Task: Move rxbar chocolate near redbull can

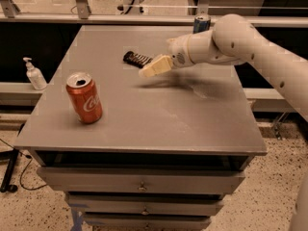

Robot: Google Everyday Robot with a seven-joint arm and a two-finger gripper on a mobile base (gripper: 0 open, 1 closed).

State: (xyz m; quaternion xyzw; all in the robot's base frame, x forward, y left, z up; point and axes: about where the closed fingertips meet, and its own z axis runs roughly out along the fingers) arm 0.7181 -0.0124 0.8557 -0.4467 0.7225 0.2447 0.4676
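The rxbar chocolate (136, 58), a flat black bar with pale lettering, lies on the grey table (159, 114) toward the back, left of the middle. My gripper (149, 70) reaches in from the right and sits just right of and in front of the bar, its cream tip close to the bar's near end. I cannot tell whether it touches the bar. The redbull can (201, 23), blue and silver, stands at the table's back edge, with its lower part hidden behind my arm (226, 40).
An orange-red Coca-Cola can (85, 97) stands upright on the left front part of the table. A white pump bottle (33, 74) stands on a ledge left of the table. Drawers sit below the table's front edge.
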